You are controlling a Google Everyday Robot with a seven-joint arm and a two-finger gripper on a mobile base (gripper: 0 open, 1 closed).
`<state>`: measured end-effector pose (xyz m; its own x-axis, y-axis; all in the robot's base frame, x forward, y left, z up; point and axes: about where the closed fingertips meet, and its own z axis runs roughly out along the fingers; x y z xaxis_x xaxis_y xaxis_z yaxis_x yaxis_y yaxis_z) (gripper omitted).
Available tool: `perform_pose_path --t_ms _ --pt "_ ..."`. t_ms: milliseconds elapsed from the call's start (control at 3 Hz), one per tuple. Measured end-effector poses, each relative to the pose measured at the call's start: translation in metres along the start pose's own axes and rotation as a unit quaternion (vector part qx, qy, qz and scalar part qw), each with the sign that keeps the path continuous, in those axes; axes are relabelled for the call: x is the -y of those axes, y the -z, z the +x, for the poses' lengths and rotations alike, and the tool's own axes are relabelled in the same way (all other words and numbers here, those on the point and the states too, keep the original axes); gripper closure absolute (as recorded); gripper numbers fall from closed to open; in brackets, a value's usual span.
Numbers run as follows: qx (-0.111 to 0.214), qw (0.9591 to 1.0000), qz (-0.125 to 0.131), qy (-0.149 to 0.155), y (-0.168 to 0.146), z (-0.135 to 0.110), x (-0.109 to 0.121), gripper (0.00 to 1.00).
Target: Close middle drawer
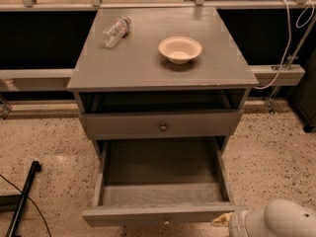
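Observation:
The grey cabinet [163, 63] stands in the middle of the camera view. The middle drawer [160, 181] is pulled far out toward me and is empty inside; its flat front [158, 214] lies along the bottom edge of the view, with only the top of its knob showing. Above it sits the top drawer [163, 126], with a round metal knob. The lowest drawer is hidden. My white arm [281, 222] comes in at the bottom right. My gripper [221, 220] shows only as a tan tip at the right end of the middle drawer's front.
A white bowl [179, 49] and a plastic bottle [115, 31] lying on its side rest on the cabinet top. A black pole [22, 196] and cable lie on the speckled floor at the left. A rail with white cables [286, 43] runs behind at the right.

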<state>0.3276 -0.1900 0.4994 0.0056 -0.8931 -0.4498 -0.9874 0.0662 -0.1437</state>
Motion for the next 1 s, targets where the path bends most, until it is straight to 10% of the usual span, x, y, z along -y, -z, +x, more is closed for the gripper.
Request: perform_pose_path --t_ms 667,1000 --pt "0.002 0.9999 0.011 0.002 -0.006 0.001 0.004 0.96" --pt "0.02 0.9997 -0.016 -0.005 -0.05 -0.001 -0.006 1.0"
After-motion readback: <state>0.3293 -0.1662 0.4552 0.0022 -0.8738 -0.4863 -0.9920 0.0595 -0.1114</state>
